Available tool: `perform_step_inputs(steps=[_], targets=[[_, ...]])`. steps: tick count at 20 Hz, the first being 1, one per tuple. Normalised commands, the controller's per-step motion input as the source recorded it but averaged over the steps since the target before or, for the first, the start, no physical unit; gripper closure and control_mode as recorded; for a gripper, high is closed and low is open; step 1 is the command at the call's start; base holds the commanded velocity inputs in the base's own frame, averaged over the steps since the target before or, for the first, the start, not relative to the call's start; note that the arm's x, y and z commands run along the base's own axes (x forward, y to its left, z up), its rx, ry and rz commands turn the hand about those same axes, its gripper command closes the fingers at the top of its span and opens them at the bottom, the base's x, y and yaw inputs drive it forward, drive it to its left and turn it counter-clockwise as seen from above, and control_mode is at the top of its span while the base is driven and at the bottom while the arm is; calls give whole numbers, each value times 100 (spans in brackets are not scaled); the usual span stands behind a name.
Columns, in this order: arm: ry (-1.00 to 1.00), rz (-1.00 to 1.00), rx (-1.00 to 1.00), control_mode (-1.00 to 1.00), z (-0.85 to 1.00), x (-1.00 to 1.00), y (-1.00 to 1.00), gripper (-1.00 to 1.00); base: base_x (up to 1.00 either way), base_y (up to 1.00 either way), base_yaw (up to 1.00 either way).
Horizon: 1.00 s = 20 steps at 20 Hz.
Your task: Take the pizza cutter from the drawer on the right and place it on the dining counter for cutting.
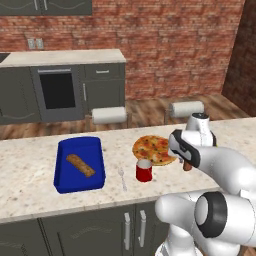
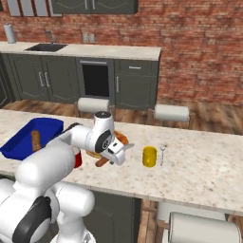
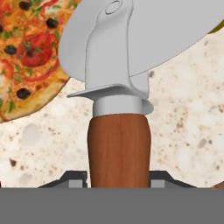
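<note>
1. We hold the pizza cutter [image 3: 119,144] by its brown handle; the gripper [image 2: 110,159] is clamped on it, a finger on either side.
2. The cutter hangs low over the dining counter [image 1: 30,175], beside the pizza [image 1: 152,149], with the red cup [image 1: 144,171] close by.
3. Its long axis runs straight out from the hand, wheel away from us.
4. We judge that bare stone lies just below; lowering there comes next.
</note>
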Motion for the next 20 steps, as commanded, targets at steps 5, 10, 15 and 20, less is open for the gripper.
perform_step_inputs(steps=[5,10,15,20], targets=[[0,0,0,-100,-14,6,0,100,0,0,0],[0,0,0,-100,-12,10,0,100,0,0,0],[0,0,0,-100,-8,16,0,100,0,0,0],[0,0,0,-100,-8,18,0,100,0,0,0]])
